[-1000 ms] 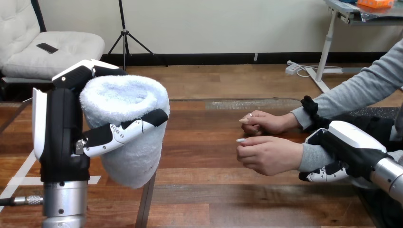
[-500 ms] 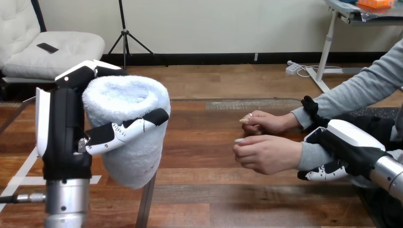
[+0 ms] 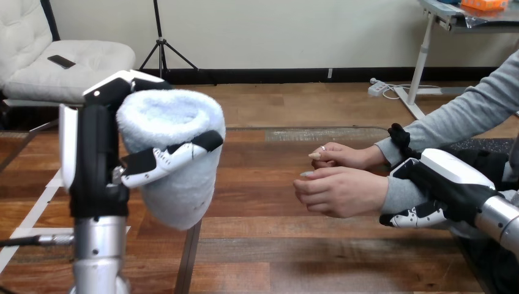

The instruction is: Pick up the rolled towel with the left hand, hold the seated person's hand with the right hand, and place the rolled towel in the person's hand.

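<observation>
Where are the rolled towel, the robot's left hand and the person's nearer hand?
rolled towel (image 3: 177,193): head view, on its fluffy side.
left hand (image 3: 95,162): head view, on its black palm part.
person's nearer hand (image 3: 336,193): head view, on its back.

head view | we look from the robot's head, forward and down across the table | left hand stands near us, right hand at right edge
</observation>
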